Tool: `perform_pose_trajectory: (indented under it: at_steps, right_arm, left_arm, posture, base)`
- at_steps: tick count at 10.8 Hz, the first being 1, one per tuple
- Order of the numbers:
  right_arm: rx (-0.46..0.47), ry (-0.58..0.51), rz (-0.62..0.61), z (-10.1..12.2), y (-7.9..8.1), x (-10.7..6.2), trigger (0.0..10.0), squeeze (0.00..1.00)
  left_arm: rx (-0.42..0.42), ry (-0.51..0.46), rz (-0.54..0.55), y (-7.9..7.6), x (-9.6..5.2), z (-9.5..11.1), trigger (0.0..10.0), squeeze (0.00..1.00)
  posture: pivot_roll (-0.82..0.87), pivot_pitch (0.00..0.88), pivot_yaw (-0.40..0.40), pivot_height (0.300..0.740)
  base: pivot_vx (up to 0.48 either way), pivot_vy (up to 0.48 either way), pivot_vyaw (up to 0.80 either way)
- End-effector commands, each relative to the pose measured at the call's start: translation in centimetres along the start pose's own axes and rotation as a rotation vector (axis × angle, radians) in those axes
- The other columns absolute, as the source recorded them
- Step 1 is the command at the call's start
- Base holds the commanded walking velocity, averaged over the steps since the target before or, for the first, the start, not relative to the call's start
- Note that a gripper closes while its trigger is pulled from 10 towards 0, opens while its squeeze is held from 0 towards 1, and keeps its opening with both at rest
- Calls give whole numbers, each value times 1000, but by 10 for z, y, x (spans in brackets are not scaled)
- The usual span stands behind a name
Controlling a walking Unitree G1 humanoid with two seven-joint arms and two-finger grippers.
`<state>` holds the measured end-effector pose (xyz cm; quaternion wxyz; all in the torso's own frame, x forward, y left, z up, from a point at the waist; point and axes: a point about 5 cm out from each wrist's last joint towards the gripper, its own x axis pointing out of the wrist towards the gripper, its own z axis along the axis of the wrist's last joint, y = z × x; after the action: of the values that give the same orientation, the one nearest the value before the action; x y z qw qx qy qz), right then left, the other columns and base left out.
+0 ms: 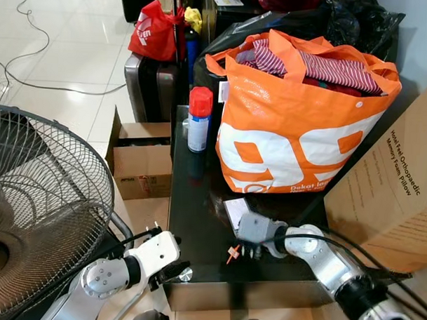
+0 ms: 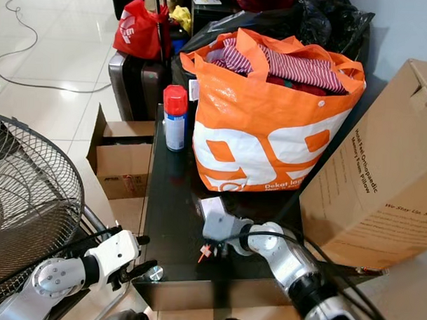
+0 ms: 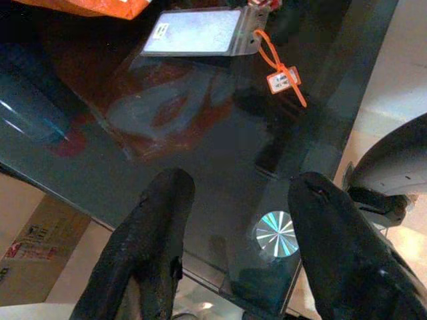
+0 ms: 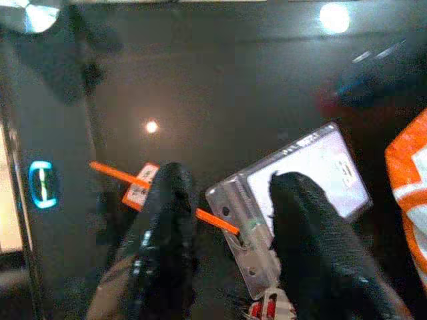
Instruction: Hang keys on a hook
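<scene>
Both my grippers sit at the black glass table's (image 1: 197,222) near edge. R gripper (image 4: 223,230), fingers apart, straddles the clear card holder (image 4: 300,193) w/ orange tag (image 4: 143,190); nothing gripped. L gripper (image 3: 237,220) spread, idle. Pickup and hanging remain; can't spot a hook.

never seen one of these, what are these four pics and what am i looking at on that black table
It is a humanoid robot with two silver arms, each ending in two black fingers. The top two pictures come from cameras in its head, looking down; the other two sit on its wrists, looking along the fingers.

On the glossy black table stand an orange shopping bag full of clothes and a red-capped spray can. Near the front edge lies a clear badge holder with an orange tag.

The right gripper is open, its fingers either side of the badge holder's end and the orange strap. The left gripper is open over the table's corner, holding nothing.
</scene>
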<state>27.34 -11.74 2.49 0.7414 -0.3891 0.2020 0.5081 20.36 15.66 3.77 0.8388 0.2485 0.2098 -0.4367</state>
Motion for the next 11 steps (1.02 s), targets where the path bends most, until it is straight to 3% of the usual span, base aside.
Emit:
perform_pose_trajectory:
  at_steps: [1,2,3,4,6,7,8,10,11]
  right_arm:
    - [-52,11,21,1,-1,-1,10000,1000]
    - [-86,13,36,2,-1,0,10000,1000]
    - [-125,4,45,5,1,4,10000,349]
    - [-148,4,46,9,4,9,10000,0]
    - [-249,84,32,4,6,18,9882,0]
    - [-268,111,28,1,6,19,6078,0]
    - [-308,132,37,-1,4,18,4392,0]
    - [-315,112,69,0,2,18,3608,0]
    - [-223,43,84,7,5,19,3882,0]
  left_arm:
    - [1,5,-19,-3,-1,-2,10000,0]
    - [3,8,-20,-3,-1,-3,10000,0]
    - [4,9,-22,-4,-2,-3,10000,0]
    - [8,7,-25,-4,-1,-1,10000,0]
    - [14,8,-28,-4,-1,0,10000,0]
    - [15,9,-28,-3,-1,0,10000,0]
    - [15,10,-28,-3,-1,1,10000,0]
    - [15,10,-31,-4,-1,1,10000,0]
    - [16,9,-31,-3,0,2,10000,0]
  posture:
    - [-46,90,-45,740]
    - [-46,87,-45,740]
    - [-45,84,-44,740]
    - [-43,82,-44,740]
    - [-38,82,-44,740]
    - [-37,84,-44,740]
    - [-38,87,-45,740]
    - [-41,87,-45,740]
    - [-42,87,-46,740]
  base:
    - [0,0,0]
    - [0,0,0]
    - [0,0,0]
    - [0,0,0]
    - [0,0,0]
    - [0,0,0]
    - [0,0,0]
    - [0,0,0]
    - [0,0,0]
